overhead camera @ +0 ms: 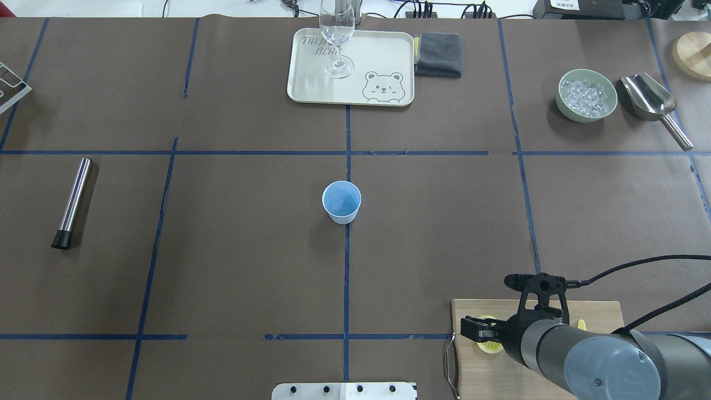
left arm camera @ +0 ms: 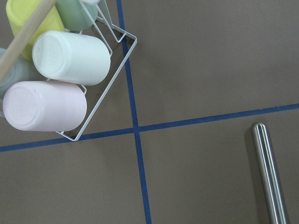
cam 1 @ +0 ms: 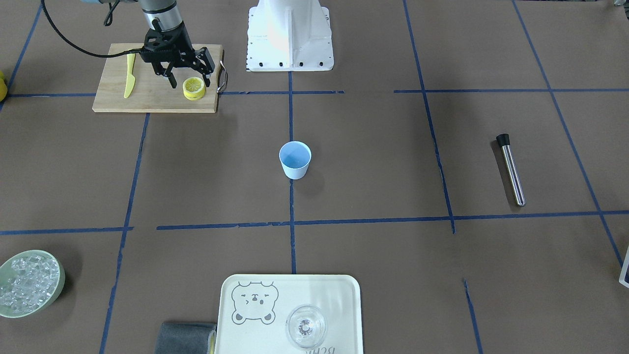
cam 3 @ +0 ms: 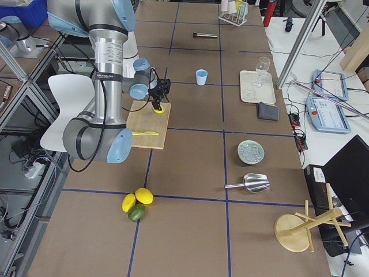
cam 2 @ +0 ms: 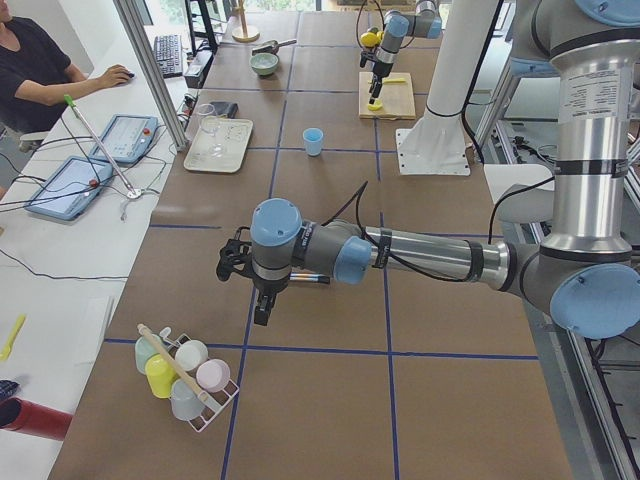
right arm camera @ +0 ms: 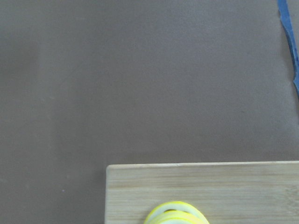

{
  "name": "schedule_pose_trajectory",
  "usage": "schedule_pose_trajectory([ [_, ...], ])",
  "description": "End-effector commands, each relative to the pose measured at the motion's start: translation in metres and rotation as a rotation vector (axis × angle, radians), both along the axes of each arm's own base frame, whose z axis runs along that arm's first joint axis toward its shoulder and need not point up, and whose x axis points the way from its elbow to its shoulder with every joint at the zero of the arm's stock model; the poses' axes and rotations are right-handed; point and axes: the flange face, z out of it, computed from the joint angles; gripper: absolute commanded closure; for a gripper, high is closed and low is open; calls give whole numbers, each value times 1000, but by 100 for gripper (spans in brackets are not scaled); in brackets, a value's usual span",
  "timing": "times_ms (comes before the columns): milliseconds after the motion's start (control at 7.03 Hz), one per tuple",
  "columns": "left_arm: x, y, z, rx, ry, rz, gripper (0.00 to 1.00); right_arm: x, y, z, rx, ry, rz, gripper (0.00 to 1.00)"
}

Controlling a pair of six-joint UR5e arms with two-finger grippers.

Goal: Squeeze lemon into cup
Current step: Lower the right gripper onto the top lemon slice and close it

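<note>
Two alike lemon slices (cam 1: 193, 88) lie stacked on a wooden cutting board (cam 1: 152, 101), and show at the bottom edge of the right wrist view (right arm camera: 177, 215). My right gripper (cam 1: 190, 79) hangs open just over them, one finger on each side; from overhead (overhead camera: 482, 329) it hides most of the slices (overhead camera: 491, 347). The light-blue cup (cam 1: 295, 160) stands upright and empty at the table's middle (overhead camera: 341, 201), far from both grippers. My left gripper (cam 2: 258, 298) shows only in the exterior left view, near a cup rack; I cannot tell whether it is open or shut.
A yellow plastic knife (cam 1: 129, 74) lies on the board. A steel tube (cam 1: 511, 169) lies on my left side. On the far side are a cream tray (cam 1: 324, 295) with a clear glass (cam 1: 305, 325), a grey cloth (cam 1: 186, 338), an ice bowl (cam 1: 29, 282) and a scoop (overhead camera: 650, 100). The cup rack (left arm camera: 60, 70) is off to the side of my left wrist.
</note>
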Motion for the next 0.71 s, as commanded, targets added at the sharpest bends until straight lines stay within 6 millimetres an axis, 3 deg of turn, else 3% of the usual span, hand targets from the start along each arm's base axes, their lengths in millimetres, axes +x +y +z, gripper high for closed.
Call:
schedule_pose_trajectory([
  [0, 0, 0, 2, -3, 1, 1, 0, -5, 9, 7, 1, 14, -21, 0],
  [569, 0, 1, 4, -8, 1, 0, 0, -13, 14, 11, 1, 22, -30, 0],
])
